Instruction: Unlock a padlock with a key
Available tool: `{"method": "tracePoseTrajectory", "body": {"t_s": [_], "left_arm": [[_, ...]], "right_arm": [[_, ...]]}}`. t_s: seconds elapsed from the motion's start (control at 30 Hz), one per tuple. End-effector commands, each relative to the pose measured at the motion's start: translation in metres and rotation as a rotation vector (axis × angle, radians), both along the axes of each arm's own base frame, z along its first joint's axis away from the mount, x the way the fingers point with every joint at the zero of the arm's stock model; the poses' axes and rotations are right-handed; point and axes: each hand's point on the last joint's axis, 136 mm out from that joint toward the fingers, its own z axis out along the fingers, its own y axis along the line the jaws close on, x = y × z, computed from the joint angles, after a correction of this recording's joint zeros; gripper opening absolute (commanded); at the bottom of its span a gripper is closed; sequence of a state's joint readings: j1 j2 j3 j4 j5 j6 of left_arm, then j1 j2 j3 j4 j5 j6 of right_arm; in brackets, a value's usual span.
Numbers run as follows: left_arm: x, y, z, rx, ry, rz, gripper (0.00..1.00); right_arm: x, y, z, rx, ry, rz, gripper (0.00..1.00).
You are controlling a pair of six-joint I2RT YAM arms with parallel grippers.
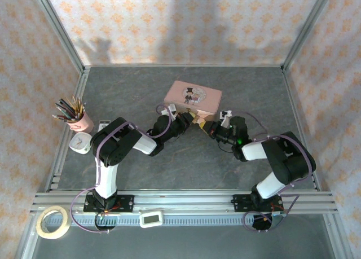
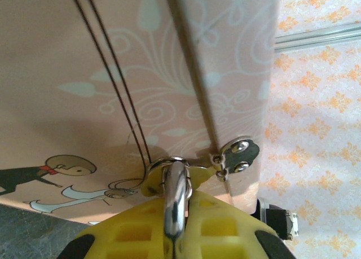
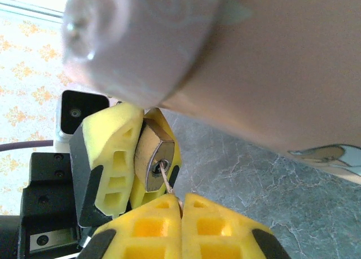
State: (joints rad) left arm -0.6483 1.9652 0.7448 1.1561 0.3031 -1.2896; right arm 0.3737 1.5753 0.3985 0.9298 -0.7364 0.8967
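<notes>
Pink tin (image 1: 192, 96) mid-table, lock work at its near edge — key is in, turn not yet done by my reading.
My left gripper (image 2: 176, 228) is clamped tight on the padlock (image 3: 153, 157), just near of the tin; my right gripper (image 3: 181, 222), fingers pressed together, pinches the key (image 3: 165, 175), its tip seated in the padlock. Shackle (image 2: 175, 200) looks closed to me — so turning and popping it remain.
</notes>
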Motion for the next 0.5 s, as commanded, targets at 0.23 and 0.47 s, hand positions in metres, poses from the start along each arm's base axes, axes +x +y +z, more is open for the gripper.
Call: {"method": "tracePoseTrajectory", "body": {"t_s": [0.23,0.47], "left_arm": [[-0.042,-0.046,0.032,-0.082,-0.100,-0.251,0.00],[-0.040,-0.049,0.032,-0.095,-0.098,-0.251,0.00]], "right_arm": [[0.026,-0.003,0.034,0.100,-0.083,-0.068,0.00],[0.022,0.000,0.044,0.132,-0.108,-0.057,0.00]]}}
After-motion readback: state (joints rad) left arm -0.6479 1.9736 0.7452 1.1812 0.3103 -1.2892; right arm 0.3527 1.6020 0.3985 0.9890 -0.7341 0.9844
